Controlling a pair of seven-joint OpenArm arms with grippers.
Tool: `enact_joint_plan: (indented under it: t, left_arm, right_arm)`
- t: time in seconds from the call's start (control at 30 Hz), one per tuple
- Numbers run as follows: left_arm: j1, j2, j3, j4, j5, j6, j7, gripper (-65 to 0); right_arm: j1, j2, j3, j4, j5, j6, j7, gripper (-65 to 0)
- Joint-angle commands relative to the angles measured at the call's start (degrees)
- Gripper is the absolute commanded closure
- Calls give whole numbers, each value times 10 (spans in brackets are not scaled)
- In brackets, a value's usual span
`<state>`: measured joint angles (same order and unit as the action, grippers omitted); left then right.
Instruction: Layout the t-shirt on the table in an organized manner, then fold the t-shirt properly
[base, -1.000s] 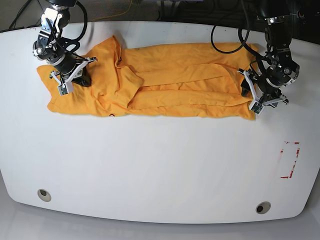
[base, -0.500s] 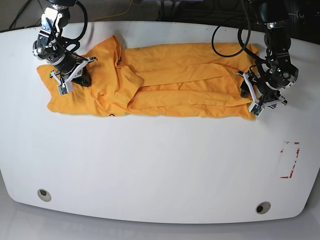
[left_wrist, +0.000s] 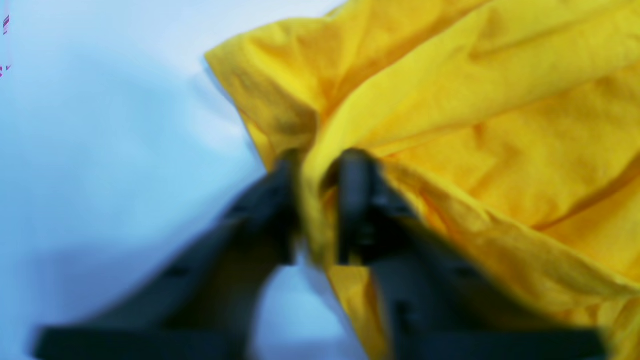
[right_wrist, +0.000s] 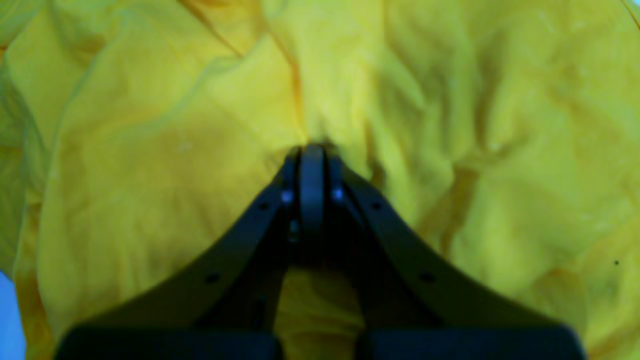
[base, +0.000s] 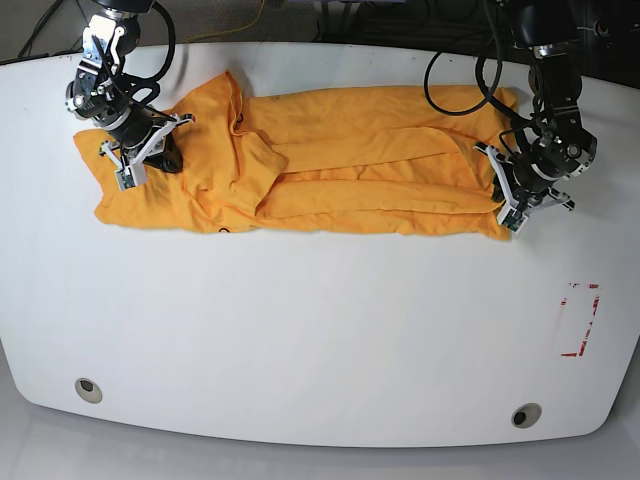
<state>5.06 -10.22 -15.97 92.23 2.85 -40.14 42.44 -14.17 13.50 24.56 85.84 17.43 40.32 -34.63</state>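
A: What sits nearest the camera in the base view?

B: Bare table (base: 320, 340), with two grey grommets (base: 88, 390) at its near edge and a red tape outline (base: 580, 320) toward the right side.

A: And the shirt?

B: The shirt (base: 330, 170) lies beyond that, across the far half of the table, stretched side to side in long rumpled folds, with a bunched flap near its left third.

A: The left gripper?

B: The left gripper (base: 512, 190) is at the shirt's right-hand end in the base view. Its wrist camera shows the two dark fingers (left_wrist: 357, 200) nipped onto a ridge of cloth at the shirt's edge, white table just beside; the picture is blurred, so how deep the bite goes is hard to judge.

A: The right one?

B: The right gripper (base: 150, 155) is down on the shirt's other end, farther back. In its wrist view the fingers are pressed together, tips (right_wrist: 312, 160) in the cloth, probably pinching a thin fold.
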Motion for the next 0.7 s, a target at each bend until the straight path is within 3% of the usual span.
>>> enact_joint_plan:
  t: [0.0, 0.47, 0.67]
  left_arm:
    - [-6, -7, -3, 11, -6, 1, -10, -25]
    - [-1, -8, -5, 99, -5, 1, -9, -27]
    - [21, -26, -6, 121, -5, 1, -7, -27]
  right_arm:
    - [-10, 2, -1, -3, -37, -3, -55, -8]
    - [-10, 1, -1, -3, -37, -3, -55, -8]
    - [-10, 1, -1, -3, -37, -3, -55, -6]
